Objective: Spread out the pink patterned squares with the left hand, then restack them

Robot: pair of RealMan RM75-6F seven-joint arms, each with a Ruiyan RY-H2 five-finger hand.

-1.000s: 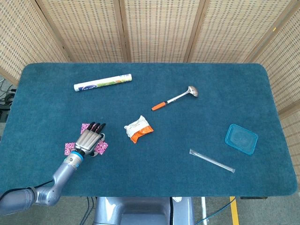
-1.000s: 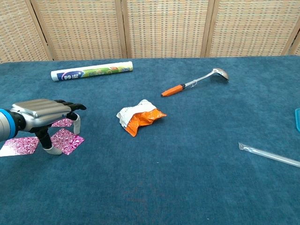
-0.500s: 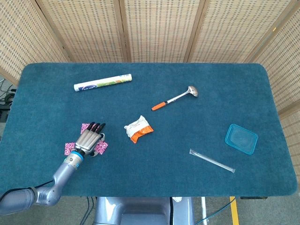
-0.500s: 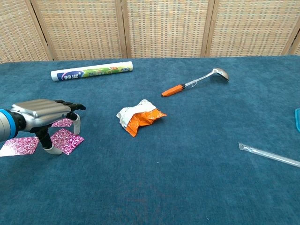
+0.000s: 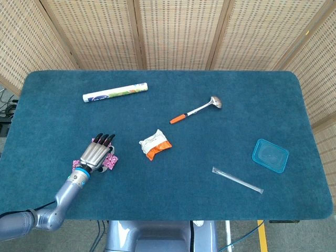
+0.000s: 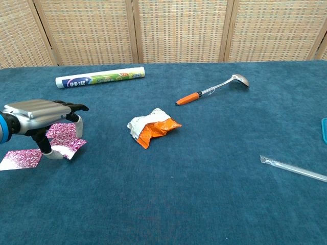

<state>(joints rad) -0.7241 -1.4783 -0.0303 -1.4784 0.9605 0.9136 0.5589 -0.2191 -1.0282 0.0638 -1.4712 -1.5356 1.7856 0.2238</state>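
Held just above the table, palm down, the left hand (image 5: 95, 155) covers most of the pink patterned squares (image 5: 111, 161) near the table's (image 5: 220, 136) front-left corner; only pink edges show around it. A crumpled snack wrapper (image 5: 155, 144), a ladle (image 5: 195, 109), a paper-wrapped roll (image 5: 115, 93), a blue lid (image 5: 270, 155) and a clear straw (image 5: 237, 180) lie scattered.

From the chest camera, the left hand (image 6: 41, 115) hovers with fingers extended and thumb down, touching one square; whether it grips is unclear. The pink patterned squares (image 6: 62, 139) lie partly spread, one apart at left.

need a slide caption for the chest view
Left hand moves one of the pink patterned squares on the blue table.
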